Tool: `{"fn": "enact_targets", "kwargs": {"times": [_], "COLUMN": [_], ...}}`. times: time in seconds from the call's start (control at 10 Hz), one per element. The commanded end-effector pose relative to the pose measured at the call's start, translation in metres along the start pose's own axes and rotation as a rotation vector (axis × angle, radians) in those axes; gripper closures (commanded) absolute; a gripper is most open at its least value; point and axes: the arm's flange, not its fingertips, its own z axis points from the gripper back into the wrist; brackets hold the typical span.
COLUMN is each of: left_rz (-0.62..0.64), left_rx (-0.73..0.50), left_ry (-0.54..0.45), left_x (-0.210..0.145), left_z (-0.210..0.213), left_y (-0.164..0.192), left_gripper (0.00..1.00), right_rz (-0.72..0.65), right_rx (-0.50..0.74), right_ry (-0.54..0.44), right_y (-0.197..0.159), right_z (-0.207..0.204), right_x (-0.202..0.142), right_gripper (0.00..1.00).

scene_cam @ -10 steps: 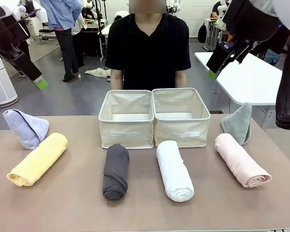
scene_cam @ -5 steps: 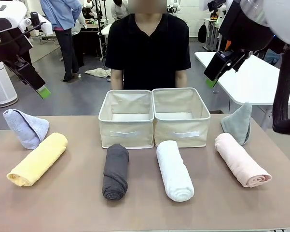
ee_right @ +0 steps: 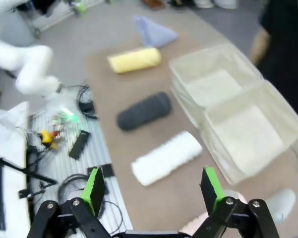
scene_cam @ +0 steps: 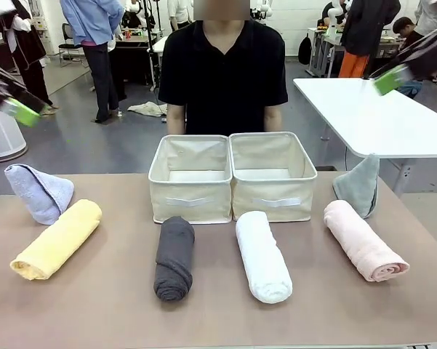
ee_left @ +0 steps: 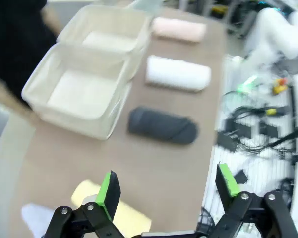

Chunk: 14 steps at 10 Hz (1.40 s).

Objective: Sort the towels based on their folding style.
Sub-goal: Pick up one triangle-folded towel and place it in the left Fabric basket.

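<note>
Six towels lie on the brown table. Four are rolled: yellow (scene_cam: 57, 238), dark grey (scene_cam: 174, 256), white (scene_cam: 262, 254) and pink (scene_cam: 363, 249). Two are folded to a point: lavender (scene_cam: 40, 190) at far left and grey-green (scene_cam: 358, 185) at far right. My left gripper (scene_cam: 20, 113) hangs high at the left edge and my right gripper (scene_cam: 391, 78) high at the upper right, both far above the towels. In the left wrist view the left gripper (ee_left: 167, 186) stands open and empty. The right gripper (ee_right: 153, 185) is also open and empty.
Two cream fabric bins (scene_cam: 190, 203) (scene_cam: 272, 203) stand side by side at the table's far middle, with nothing in them. A person in a black shirt (scene_cam: 224, 69) stands right behind them. A white table (scene_cam: 371, 116) is at the back right. Cables lie on a ribbed metal surface beside the table (ee_left: 253, 129).
Both arms have lifted and swung outward, the left toward the left edge and the right toward the upper right. The towels and bins have not moved.
</note>
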Motion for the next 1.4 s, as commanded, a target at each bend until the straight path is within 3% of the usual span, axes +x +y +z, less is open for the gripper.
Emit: {"fn": "enact_targets", "kwargs": {"times": [0.0, 0.4, 0.7, 1.3], "left_rz": [0.039, 0.193, 0.263, 0.378], "left_rx": [-0.189, -0.103, -0.016, 0.126], "left_ry": [-0.054, -0.187, -0.218, -0.222], "left_x": [-0.020, -0.063, -0.091, -0.127], "left_z": [0.033, 0.068, 0.098, 0.129], "left_y": [0.010, 0.028, 0.020, 0.006], "left_gripper": [0.00, 0.00, 0.00, 0.00], "right_rz": [-0.048, -0.170, -0.195, -0.286], "right_rx": [0.313, 0.310, 0.217, 0.038], "right_ry": [-0.066, -0.237, -0.306, -0.338], "right_y": [-0.021, -0.052, -0.035, 0.005], "right_z": [0.016, 0.048, 0.075, 0.116], "right_x": [-0.023, -0.080, -0.115, -0.155], "right_gripper": [0.00, 0.00, 0.00, 0.00]}}
